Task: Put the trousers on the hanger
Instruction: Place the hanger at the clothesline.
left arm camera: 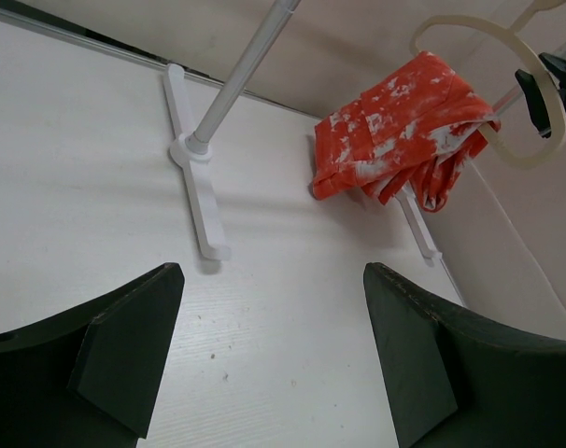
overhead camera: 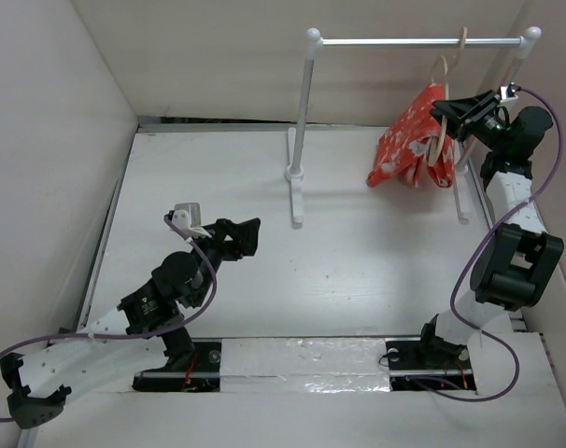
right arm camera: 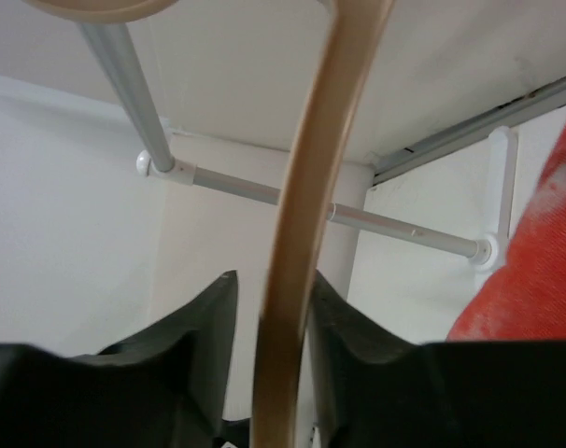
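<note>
Draping over the hanger (overhead camera: 436, 149), the trousers (overhead camera: 409, 140) hang beneath the rail (overhead camera: 414, 41); the right wrist and top external views show the right gripper (right arm camera: 272, 280) pinching that hanger (2 fingers (right arm camera: 208, 322) touching), left gripper (left arm camera: 274, 275) spread wide.

Two arms built of matt black joint housings and white tubular links: left arm (overhead camera: 166, 294); right arm (overhead camera: 515, 264); a thin purple cable (overhead camera: 558, 145) loops loosely beside each arm; black left gripper (overhead camera: 251, 235), with a small pale grey camera block (overhead camera: 188, 216) behind it; its fingers (left arm camera: 124, 359) dark, matt, wedge-shaped; black right gripper (overhead camera: 445, 114) of like build; black base plates (overhead camera: 431, 359) bolted to the worktop (overhead camera: 358, 271), red wiring exposed.
</note>
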### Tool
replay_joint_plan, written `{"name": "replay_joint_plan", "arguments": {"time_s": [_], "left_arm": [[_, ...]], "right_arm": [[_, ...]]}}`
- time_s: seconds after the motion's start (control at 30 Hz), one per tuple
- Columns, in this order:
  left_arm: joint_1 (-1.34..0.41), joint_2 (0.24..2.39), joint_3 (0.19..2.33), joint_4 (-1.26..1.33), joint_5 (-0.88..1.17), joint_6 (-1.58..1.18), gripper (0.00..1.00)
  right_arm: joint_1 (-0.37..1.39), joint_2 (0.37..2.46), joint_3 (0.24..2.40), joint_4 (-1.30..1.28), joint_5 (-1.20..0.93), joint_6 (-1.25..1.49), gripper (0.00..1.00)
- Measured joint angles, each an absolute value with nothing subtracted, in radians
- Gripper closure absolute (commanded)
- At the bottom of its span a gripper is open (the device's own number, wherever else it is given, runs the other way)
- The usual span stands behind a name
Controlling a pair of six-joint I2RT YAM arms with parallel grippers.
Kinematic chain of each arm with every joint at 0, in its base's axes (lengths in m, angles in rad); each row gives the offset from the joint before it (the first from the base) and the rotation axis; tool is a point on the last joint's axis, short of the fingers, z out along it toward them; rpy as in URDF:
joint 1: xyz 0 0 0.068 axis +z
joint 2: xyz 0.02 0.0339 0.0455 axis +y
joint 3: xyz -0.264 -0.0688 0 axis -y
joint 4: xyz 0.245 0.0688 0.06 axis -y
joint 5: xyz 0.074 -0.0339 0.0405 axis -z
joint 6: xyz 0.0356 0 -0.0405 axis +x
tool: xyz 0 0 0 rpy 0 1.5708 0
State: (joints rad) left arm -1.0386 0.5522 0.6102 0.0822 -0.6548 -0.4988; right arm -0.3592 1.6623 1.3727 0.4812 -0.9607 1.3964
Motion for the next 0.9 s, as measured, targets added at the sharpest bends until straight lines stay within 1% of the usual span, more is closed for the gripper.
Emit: {"name": "replay_joint_plan", "arguments": {"time_s": [0.03, 0.07, 0.13, 0.23, 0.27, 0.43, 0.57, 0.6, 0.63, 0.9], "left_arm": [[-1.039, 0.554, 0.610, 0.082, -0.655, -0.500, 0.24], [-1.039, 0.556, 0.610, 0.082, -0.654, -0.503, 0.24], [-1.039, 0.561, 0.610, 0.081, -0.653, -0.507, 0.24], [-1.039, 0.562, 0.610, 0.075, -0.647, -0.515, 0.23], [-1.039, 0.561, 0.610, 0.072, -0.644, -0.519, 0.23], [-1.039, 0.561, 0.620, 0.043, -0.636, -0.531, 0.22], [-1.039, 0.559, 0.658, 0.019, -0.635, -0.537, 0.20], [-1.039, 0.557, 0.667, 0.015, -0.635, -0.538, 0.20], [-1.039, 0.552, 0.673, 0.011, -0.634, -0.539, 0.17], [-1.039, 0.515, 0.738, -0.051, -0.627, -0.545, 0.16]], "right_arm": [[-0.359, 1.662, 1.372, 0.486, -0.958, 1.383, 0.53], [-0.361, 1.657, 1.369, 0.490, -0.957, 1.375, 0.52], [-0.364, 1.640, 1.353, 0.498, -0.953, 1.352, 0.56], [-0.373, 1.615, 1.335, 0.485, -0.949, 1.322, 0.56], [-0.376, 1.606, 1.332, 0.476, -0.947, 1.306, 0.01], [-0.389, 1.551, 1.326, 0.434, -0.924, 1.242, 0.00], [-0.400, 1.463, 1.285, 0.386, -0.881, 1.195, 0.00], [-0.404, 1.437, 1.271, 0.360, -0.866, 1.177, 0.00], [-0.408, 1.414, 1.258, 0.336, -0.851, 1.163, 0.00], [-0.446, 1.216, 1.232, 0.069, -0.644, 0.970, 0.00]]}}
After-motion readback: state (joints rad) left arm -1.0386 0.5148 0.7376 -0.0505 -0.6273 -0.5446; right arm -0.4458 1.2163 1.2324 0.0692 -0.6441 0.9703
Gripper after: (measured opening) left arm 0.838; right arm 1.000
